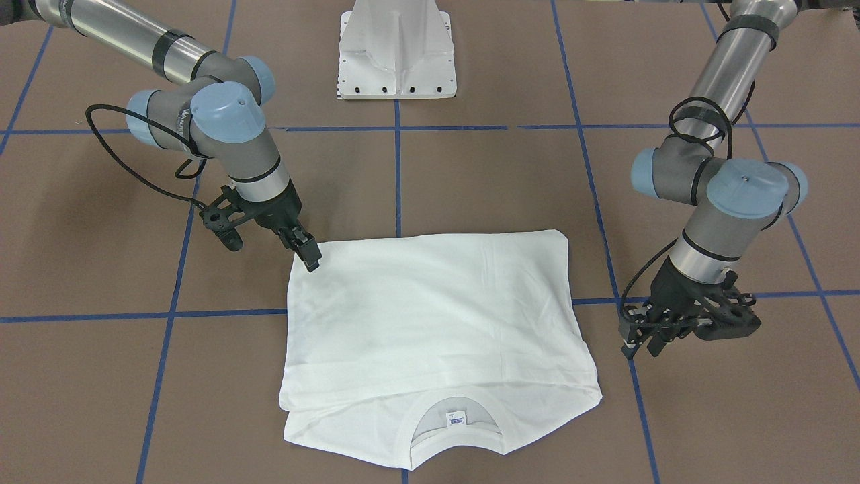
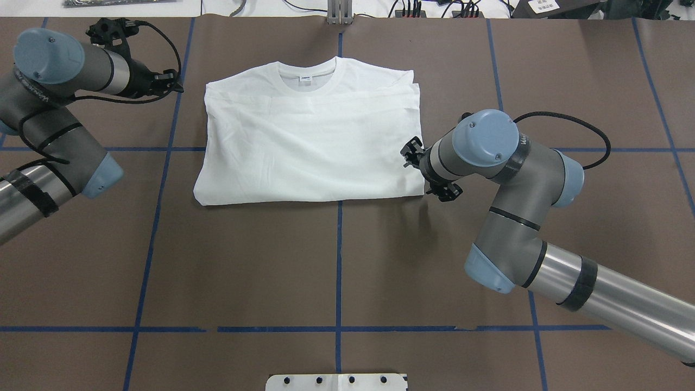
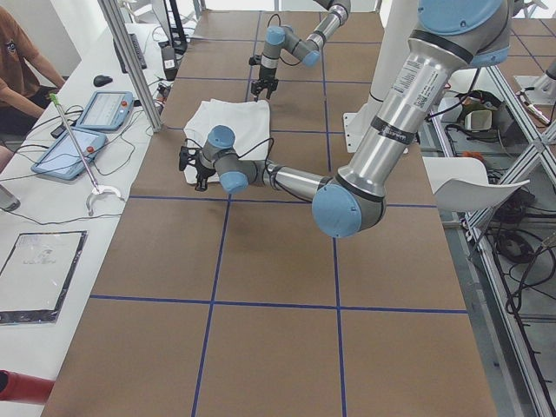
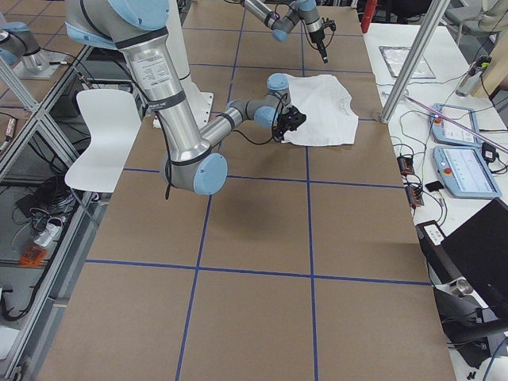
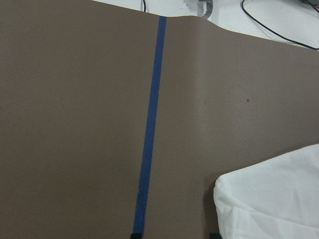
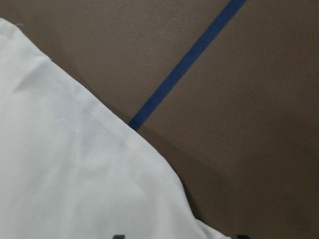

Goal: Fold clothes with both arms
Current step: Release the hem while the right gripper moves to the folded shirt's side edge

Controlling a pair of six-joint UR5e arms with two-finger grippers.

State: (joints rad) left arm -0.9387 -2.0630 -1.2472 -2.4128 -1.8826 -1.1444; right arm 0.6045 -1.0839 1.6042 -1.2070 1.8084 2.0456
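Observation:
The clothes are one white T-shirt (image 1: 430, 323) (image 2: 309, 146), lying folded flat into a rectangle on the brown table. Its collar and neck label (image 1: 457, 418) lie on the side away from the robot. My right gripper (image 1: 311, 261) points down at the shirt's near corner on the robot's right. In the right wrist view its fingertips (image 6: 115, 236) stand apart over that corner (image 6: 75, 174), so it is open. My left gripper (image 1: 643, 348) (image 2: 175, 82) hangs open over bare table beside the collar-end corner (image 5: 279, 199), clear of the cloth.
Blue tape lines (image 2: 339, 260) divide the brown table into a grid. The white pedestal base (image 1: 396, 60) stands at the robot's edge. A side bench with tablets (image 3: 74, 148) and a seated person (image 3: 17, 61) runs along the far side.

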